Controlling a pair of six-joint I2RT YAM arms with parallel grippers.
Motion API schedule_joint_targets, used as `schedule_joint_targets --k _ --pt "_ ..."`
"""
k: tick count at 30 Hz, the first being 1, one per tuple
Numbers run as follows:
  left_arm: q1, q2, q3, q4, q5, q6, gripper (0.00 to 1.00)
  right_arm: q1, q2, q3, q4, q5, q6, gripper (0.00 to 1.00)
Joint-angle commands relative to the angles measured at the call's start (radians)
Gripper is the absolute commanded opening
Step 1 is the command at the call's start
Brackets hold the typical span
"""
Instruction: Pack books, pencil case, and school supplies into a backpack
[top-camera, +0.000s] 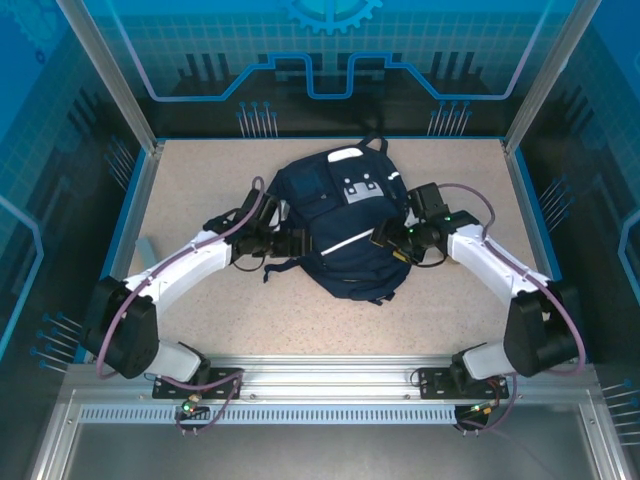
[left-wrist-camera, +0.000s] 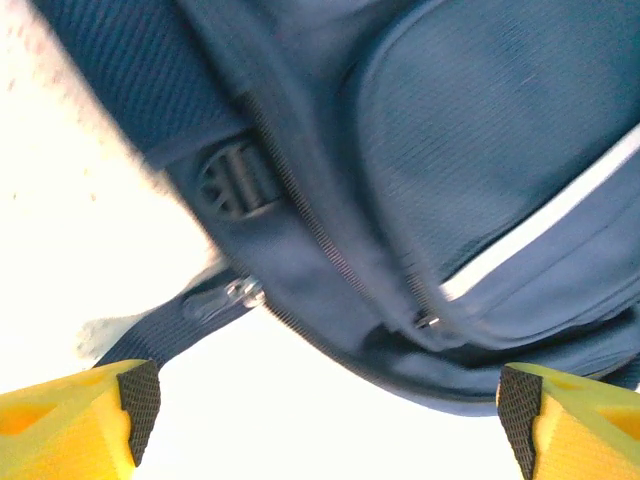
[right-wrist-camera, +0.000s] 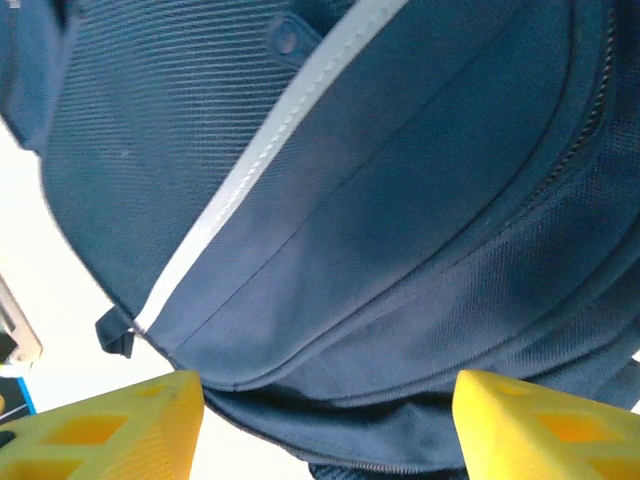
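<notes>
The dark navy backpack (top-camera: 340, 230) lies flat in the middle of the table, its top loop toward the back. My left gripper (top-camera: 290, 243) is at its left edge. In the left wrist view that gripper (left-wrist-camera: 325, 425) is open wide, its yellow fingers (left-wrist-camera: 80, 420) below the backpack (left-wrist-camera: 480, 170) edge, near a zipper pull (left-wrist-camera: 225, 297). My right gripper (top-camera: 385, 236) is at the backpack's right side. Seen from the right wrist, that gripper (right-wrist-camera: 325, 430) is open, with backpack (right-wrist-camera: 380, 200) fabric bulging between its fingers (right-wrist-camera: 110, 425). The books, pencil case and school supplies are out of view.
A small grey object (top-camera: 147, 247) lies by the table's left edge. Metal posts (top-camera: 110, 70) and blue walls enclose the table. An aluminium rail (top-camera: 330, 375) runs along the near edge. A black strap buckle (left-wrist-camera: 235, 180) sits on the backpack's side.
</notes>
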Motion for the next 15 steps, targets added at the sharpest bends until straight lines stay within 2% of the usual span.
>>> schedule_joint_targets --k 1,5,11,15 --pt "0.020 -0.039 -0.069 0.086 0.036 0.067 0.89 0.007 0.059 0.038 0.021 -0.020 0.016 0.67" --pt "0.024 0.002 -0.075 0.098 0.031 0.130 0.87 -0.006 0.165 0.127 0.017 0.003 -0.029 0.63" --pt "0.026 0.121 -0.025 0.139 0.065 0.180 0.72 -0.068 0.407 0.363 -0.028 -0.019 -0.132 0.49" --pt "0.025 0.190 0.010 0.140 0.047 0.218 0.68 -0.088 0.488 0.473 -0.069 -0.019 -0.168 0.48"
